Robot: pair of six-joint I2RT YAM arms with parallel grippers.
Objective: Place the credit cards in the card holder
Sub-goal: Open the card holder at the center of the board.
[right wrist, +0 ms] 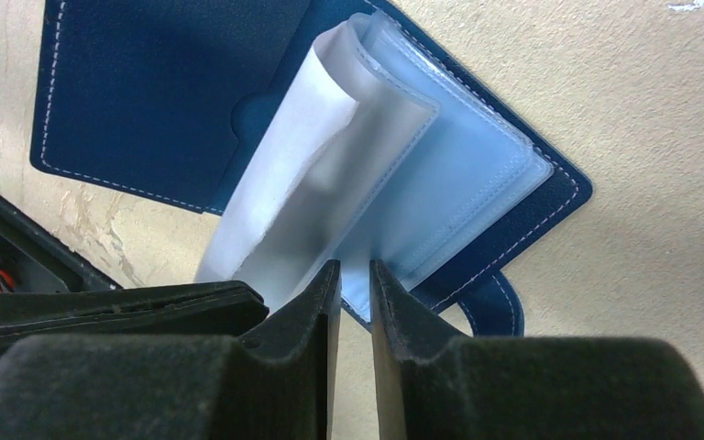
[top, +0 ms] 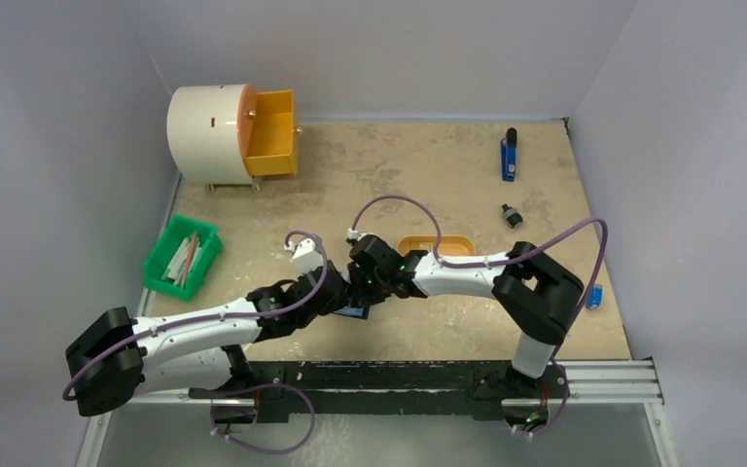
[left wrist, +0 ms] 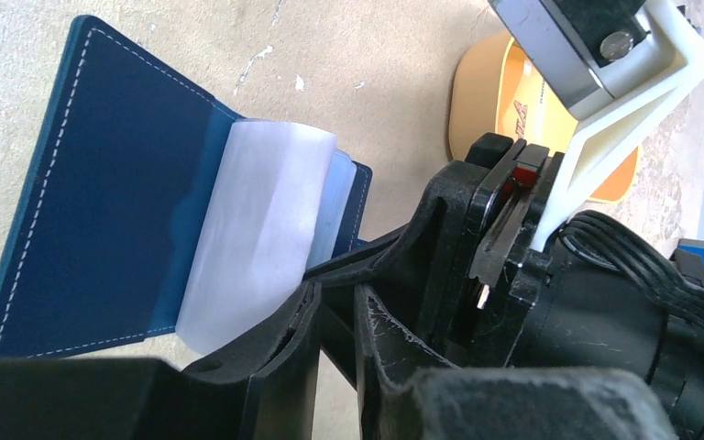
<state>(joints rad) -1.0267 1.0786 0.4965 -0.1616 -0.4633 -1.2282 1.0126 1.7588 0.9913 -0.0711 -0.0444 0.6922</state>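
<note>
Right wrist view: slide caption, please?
Navy card holder lies open on the table, clear sleeves lifted before the right tool.

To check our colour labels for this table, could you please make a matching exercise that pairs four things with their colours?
Things:
1 card holder
2 oval tray
3 bin of sticks
4 drum

Colours:
A green
B white
C navy blue
D orange

Pairs: 1-C; 2-D; 3-A; 4-B
</note>
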